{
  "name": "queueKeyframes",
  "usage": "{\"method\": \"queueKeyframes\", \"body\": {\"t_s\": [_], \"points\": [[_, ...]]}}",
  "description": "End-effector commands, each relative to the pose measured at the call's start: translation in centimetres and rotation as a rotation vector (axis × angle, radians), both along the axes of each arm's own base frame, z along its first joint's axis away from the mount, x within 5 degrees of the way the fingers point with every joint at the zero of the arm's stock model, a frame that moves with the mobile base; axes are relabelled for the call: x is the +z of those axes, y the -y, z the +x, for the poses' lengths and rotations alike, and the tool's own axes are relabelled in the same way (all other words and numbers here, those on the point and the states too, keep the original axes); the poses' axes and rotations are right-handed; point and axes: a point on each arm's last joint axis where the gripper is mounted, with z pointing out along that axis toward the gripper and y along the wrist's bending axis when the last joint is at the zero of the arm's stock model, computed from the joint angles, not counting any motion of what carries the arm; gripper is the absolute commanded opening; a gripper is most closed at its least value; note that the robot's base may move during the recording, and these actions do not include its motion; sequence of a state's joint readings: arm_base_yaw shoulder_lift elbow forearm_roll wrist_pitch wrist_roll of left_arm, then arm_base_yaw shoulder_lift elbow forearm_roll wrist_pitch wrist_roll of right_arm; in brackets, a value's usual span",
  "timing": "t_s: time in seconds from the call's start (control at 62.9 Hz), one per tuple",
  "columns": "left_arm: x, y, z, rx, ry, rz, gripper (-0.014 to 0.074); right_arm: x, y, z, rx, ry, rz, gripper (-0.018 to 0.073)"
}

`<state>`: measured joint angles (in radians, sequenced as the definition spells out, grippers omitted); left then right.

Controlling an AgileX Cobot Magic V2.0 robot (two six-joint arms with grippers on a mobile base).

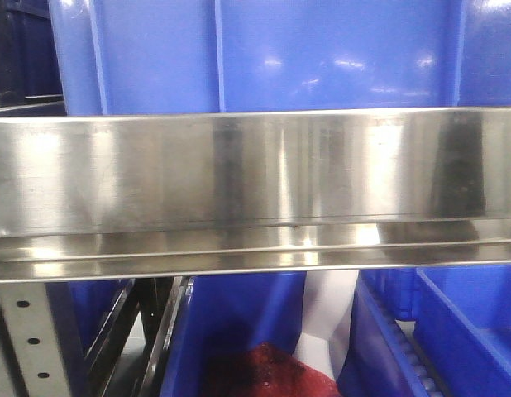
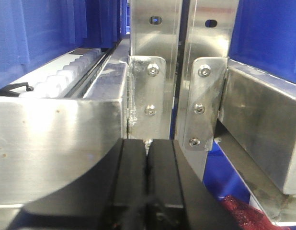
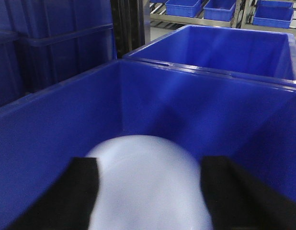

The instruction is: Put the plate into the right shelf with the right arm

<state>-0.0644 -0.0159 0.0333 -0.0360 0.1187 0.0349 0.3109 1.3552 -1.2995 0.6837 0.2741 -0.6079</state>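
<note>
Right gripper (image 3: 150,165) spread wide above a blue bin (image 3: 196,96), blurred white plate (image 3: 148,199) between its fingers, inside the bin's rim, room to far and side walls; contact unclear. Left gripper (image 2: 147,160) pinched shut, empty, close before a bolted steel upright (image 2: 155,86). Right shelf (image 1: 255,182) flat rail spanning the front view.

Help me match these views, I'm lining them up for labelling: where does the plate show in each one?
Exterior front-facing: not in it.
Left wrist-mounted: not in it.
Right wrist-mounted: the plate, blurred, at bottom centre, between the fingers of the right gripper.
Shared landmark: the blue bins, seen in all three views.
</note>
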Motion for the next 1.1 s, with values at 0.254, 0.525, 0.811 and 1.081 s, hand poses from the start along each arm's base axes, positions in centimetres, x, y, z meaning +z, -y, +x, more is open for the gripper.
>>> {"method": "queueKeyframes", "body": {"t_s": [0.254,0.525,0.811,1.081], "points": [[0.6,0.0,0.0,-0.006,0.085,-0.015,-0.0047,4.7,1.1,-3.7,0.016,0.131,0.044,0.0633],[0.6,0.0,0.0,-0.006,0.085,-0.015,-0.0047,8.7,2.8,-11.6,0.110,0.228,0.052,0.0262],[0.6,0.0,0.0,-0.006,0.085,-0.015,-0.0047,10.5,4.2,-17.7,0.168,0.310,0.050,0.0056],[0.6,0.0,0.0,-0.006,0.085,-0.015,-0.0047,10.8,4.5,-18.7,0.168,0.335,0.056,0.0056]]}}
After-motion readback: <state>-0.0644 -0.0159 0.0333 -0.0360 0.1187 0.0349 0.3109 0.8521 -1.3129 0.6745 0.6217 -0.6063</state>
